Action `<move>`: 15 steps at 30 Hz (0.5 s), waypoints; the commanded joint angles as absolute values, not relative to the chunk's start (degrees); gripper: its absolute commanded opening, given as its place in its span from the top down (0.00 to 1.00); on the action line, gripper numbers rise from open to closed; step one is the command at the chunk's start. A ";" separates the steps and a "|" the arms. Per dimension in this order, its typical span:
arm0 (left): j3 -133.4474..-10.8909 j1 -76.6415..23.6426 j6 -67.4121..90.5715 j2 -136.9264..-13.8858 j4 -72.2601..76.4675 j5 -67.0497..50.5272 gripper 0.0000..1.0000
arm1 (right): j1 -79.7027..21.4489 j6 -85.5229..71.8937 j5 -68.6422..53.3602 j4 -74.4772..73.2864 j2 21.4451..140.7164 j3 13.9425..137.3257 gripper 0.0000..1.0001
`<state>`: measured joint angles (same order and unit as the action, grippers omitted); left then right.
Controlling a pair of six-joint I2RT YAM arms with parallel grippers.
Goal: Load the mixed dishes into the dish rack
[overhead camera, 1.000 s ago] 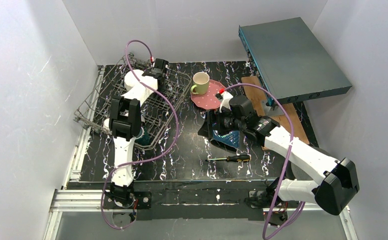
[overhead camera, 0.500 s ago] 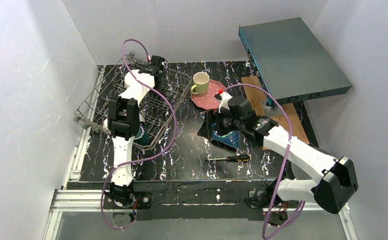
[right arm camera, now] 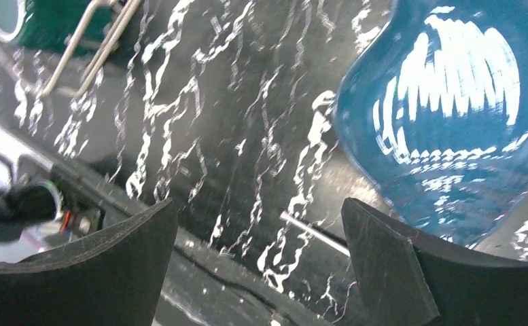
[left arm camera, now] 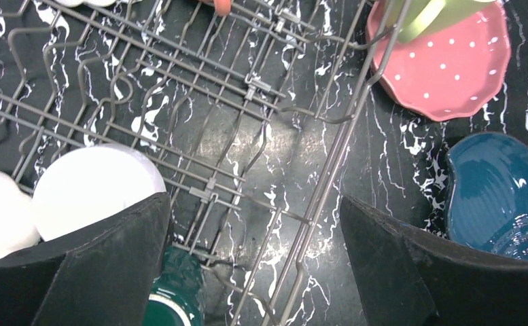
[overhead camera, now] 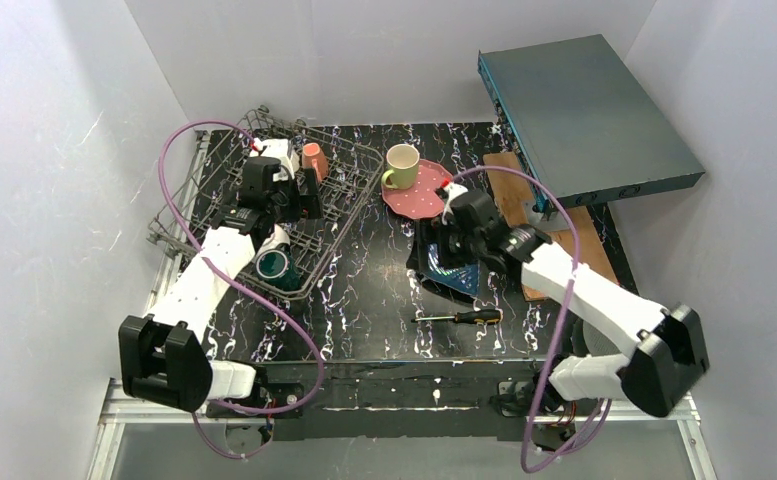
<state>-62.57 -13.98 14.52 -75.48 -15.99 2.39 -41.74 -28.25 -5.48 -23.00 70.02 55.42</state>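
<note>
Lab test booth — plain white walls (overhead camera: 64,150) (marbled black tabletop (overhead camera: 374,300)).

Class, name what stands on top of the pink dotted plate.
A yellow-green mug stands upright on the pink dotted plate, near its far rim. The plate surface beneath the mug is hidden.

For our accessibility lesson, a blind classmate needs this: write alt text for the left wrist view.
The left gripper hangs open over the rack, which holds a white bowl and a green cup. Outside the rack, on the black marbled table, lie a pink dotted plate and a blue plate.
</note>
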 commanded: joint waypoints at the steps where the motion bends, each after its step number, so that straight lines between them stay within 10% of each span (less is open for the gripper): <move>1: -61.66 -14.48 13.36 -71.96 -11.57 0.17 0.05 | -41.48 -29.03 9.44 -30.20 78.48 68.45 0.02; 15: -60.12 -17.87 9.63 -67.08 -11.95 5.83 0.05 | -38.47 -30.29 33.07 -36.57 106.23 103.56 0.02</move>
